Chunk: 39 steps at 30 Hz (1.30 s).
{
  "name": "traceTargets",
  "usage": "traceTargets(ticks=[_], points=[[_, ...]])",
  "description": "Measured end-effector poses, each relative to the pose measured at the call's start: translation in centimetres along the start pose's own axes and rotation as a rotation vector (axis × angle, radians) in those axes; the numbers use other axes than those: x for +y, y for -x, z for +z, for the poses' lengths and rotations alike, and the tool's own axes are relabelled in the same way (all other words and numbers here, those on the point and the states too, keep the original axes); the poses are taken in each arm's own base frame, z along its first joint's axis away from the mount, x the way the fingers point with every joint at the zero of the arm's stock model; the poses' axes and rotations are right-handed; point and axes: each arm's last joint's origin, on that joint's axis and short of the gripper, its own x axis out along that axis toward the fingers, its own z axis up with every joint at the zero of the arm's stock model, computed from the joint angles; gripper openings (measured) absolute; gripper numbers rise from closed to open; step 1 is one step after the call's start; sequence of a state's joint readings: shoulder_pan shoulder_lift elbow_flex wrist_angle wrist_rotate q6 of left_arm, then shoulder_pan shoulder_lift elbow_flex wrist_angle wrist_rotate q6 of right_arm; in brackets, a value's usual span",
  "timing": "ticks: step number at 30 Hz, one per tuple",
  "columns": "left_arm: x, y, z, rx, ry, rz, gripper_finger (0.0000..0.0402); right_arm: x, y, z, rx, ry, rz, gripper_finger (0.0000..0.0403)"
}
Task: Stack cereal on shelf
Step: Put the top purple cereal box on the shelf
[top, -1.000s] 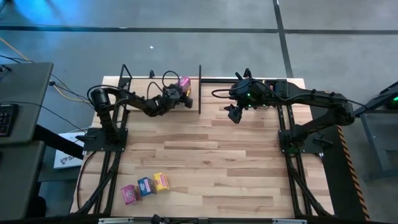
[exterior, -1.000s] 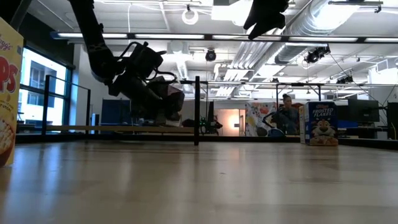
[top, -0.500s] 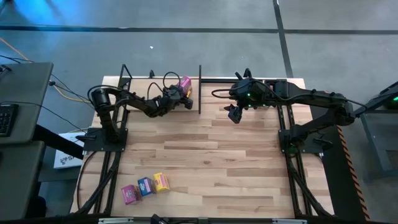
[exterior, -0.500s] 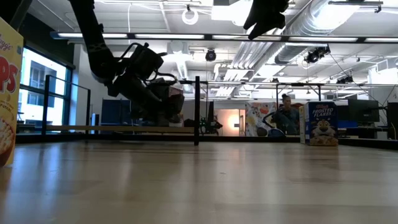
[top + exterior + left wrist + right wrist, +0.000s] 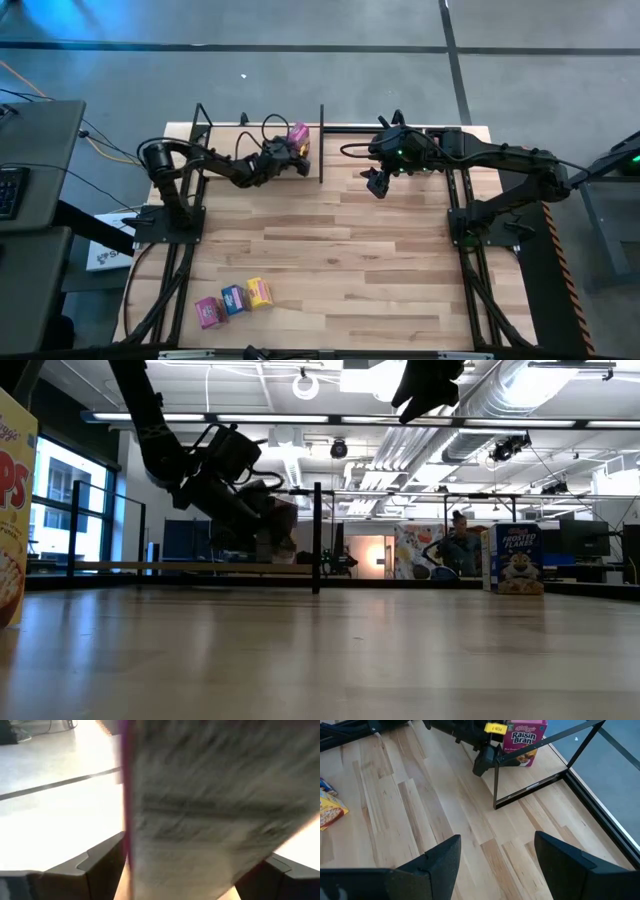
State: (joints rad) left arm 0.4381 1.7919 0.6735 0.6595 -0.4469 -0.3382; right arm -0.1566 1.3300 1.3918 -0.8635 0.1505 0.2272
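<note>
A magenta cereal box [image 5: 297, 135] is standing on the shelf [image 5: 225, 135] at the far edge of the striped plank table [image 5: 350, 260].

The box, printed Raisin Bran, is being released from the fingers of the left gripper [image 5: 290, 158] on the pale shelf board, beside an upright black post [image 5: 321, 143]. The right gripper [image 5: 372, 183] is being held above the table nearby, its fingers [image 5: 440, 865] spread apart. Three more small boxes, pink [image 5: 207, 312], blue [image 5: 233, 299] and yellow [image 5: 259, 292], are lying in a row at the near left of the table. Beyond the table, an open-plan room with ceiling ducts is being shown, with a seated person; a large Frosted Flakes box [image 5: 515, 558] is standing at the far side of the table.
</note>
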Motion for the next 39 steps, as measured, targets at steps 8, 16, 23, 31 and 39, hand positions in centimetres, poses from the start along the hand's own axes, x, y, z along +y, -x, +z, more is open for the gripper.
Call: traceTargets(ticks=[8,16,23,31,39], points=[[0.3,0.6,-0.3,0.109,-0.043,0.004,0.0312,0.0,0.0,0.0,0.0,0.001,0.0,0.0241],[-0.3,1.9,1.1,0.127,-0.014,-0.138,0.031,0.0,0.0,0.0,-0.001,0.019,-0.003,0.0241],[-0.5,3.9,3.0,0.093,-0.042,-0.17,0.031,0.0,0.0,0.0,-0.001,0.026,-0.003,0.0241],[-0.6,5.0,3.8,0.096,-0.02,-0.189,0.031,0.0,0.0,0.2,-0.018,0.027,-0.007,0.0241],[-1.5,5.6,3.2,0.152,-0.066,-0.286,0.0309,0.0,0.0,0.2,-0.019,0.027,-0.012,0.0241]])
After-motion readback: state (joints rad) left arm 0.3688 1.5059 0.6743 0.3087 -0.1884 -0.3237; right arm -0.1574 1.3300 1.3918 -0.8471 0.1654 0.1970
